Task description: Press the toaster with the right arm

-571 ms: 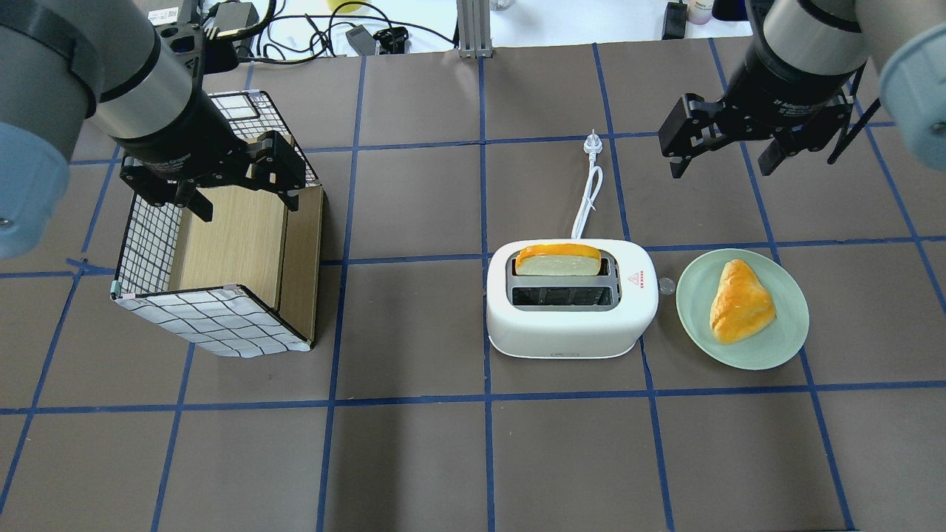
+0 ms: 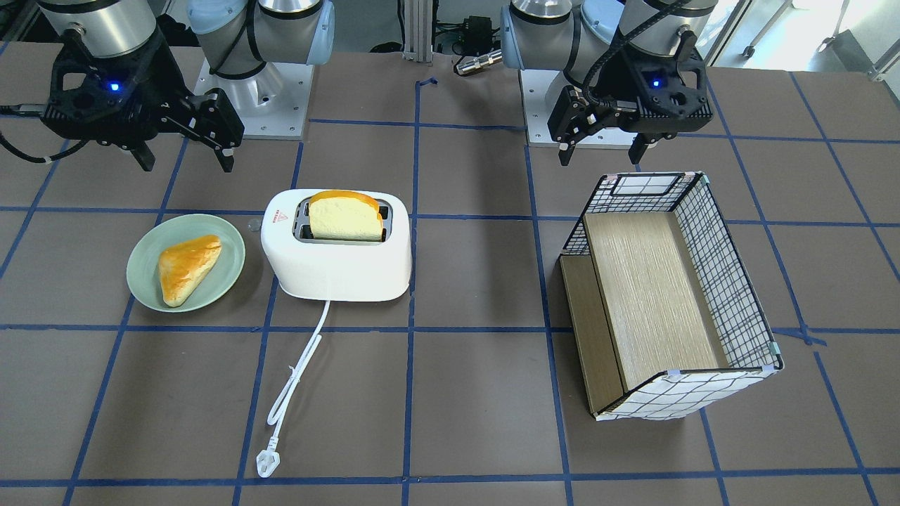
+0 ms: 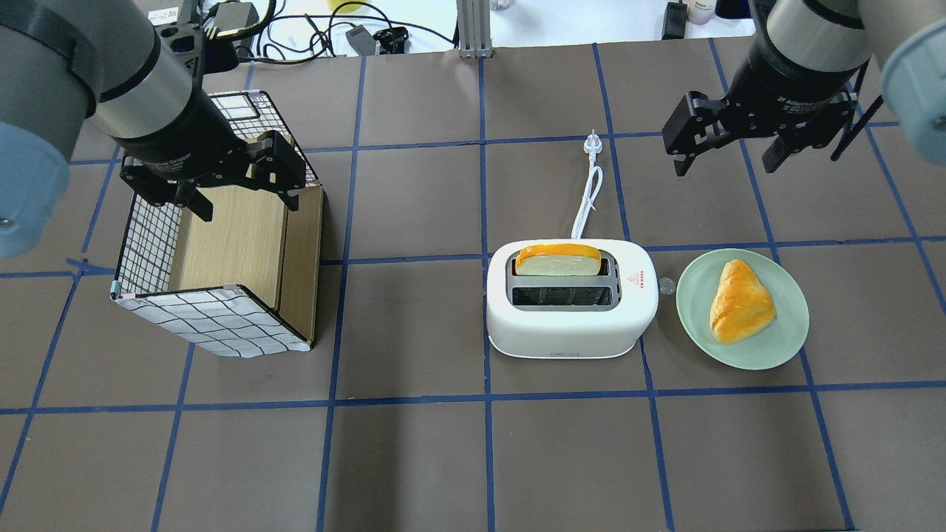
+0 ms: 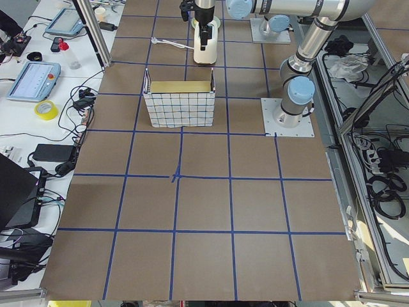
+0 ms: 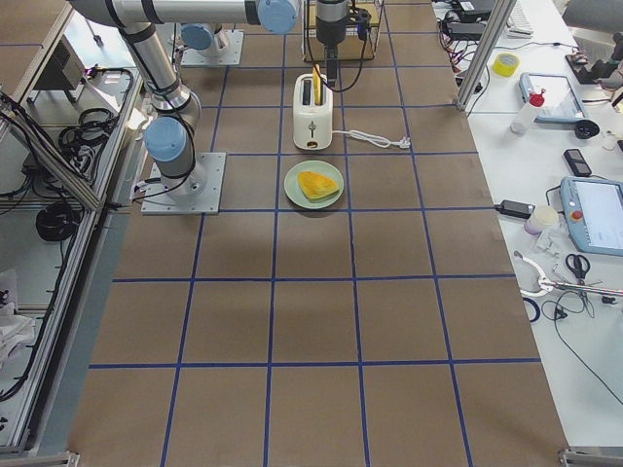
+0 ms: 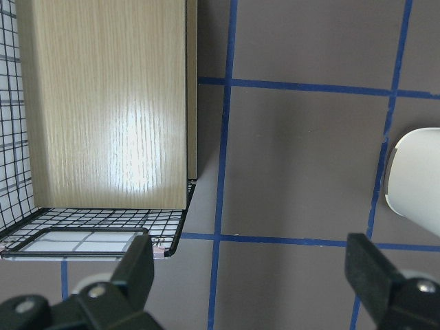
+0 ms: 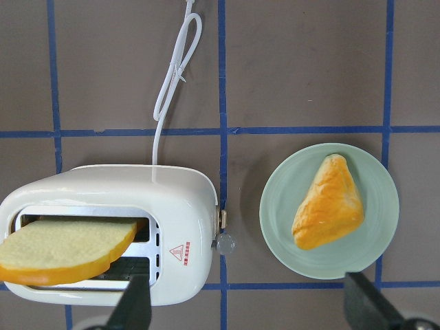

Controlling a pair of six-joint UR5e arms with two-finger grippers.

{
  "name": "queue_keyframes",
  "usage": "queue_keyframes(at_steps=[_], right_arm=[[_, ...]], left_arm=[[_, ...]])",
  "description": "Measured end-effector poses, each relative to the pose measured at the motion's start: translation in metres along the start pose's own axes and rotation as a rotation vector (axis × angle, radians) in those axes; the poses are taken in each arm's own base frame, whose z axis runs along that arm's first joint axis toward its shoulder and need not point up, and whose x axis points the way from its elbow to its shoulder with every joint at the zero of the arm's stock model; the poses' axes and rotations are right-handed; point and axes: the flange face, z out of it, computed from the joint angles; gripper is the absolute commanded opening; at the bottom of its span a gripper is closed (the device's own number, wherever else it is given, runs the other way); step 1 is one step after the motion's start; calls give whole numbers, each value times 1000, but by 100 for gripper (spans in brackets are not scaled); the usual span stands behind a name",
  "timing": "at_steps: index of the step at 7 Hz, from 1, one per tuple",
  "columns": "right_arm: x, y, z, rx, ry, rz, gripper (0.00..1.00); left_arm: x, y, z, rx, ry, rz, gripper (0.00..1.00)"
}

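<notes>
The white two-slot toaster (image 3: 570, 303) stands mid-table with a bread slice (image 3: 558, 259) upright in its far slot. Its grey lever knob (image 3: 667, 285) sticks out toward the green plate. It also shows in the front view (image 2: 337, 246) and the right wrist view (image 7: 110, 234), where the knob (image 7: 224, 241) is lower centre. My right gripper (image 3: 728, 151) hangs open and empty above the table, beyond and to the right of the toaster. My left gripper (image 3: 214, 193) is open and empty over the basket.
A green plate (image 3: 783, 340) with a pastry (image 3: 739, 301) lies right of the toaster. The toaster's white cord (image 3: 587, 192) runs away to a loose plug (image 3: 593, 143). A wire-grid basket (image 3: 222, 325) with wooden panels lies on its side at the left.
My right gripper has shifted slightly to the right and farther from the robot. The left arm, toaster and plate have not moved.
</notes>
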Motion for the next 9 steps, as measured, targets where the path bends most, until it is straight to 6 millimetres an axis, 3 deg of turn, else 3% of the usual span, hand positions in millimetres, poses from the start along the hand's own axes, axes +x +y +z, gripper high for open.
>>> queue_keyframes(at_steps=[5,6,7,8,9], right_arm=[[3,-2,2,-3,4,12,100],[4,-2,3,-5,5,12,84],[5,-3,4,-4,5,11,55],[6,-3,5,-6,5,12,11],[7,-3,7,-15,3,16,0]], left_arm=[[0,0,0,0,0,0,100],[0,0,0,0,0,0,100],[0,0,0,0,0,0,100],[0,0,0,0,0,0,100],[0,0,0,1,0,0,100]])
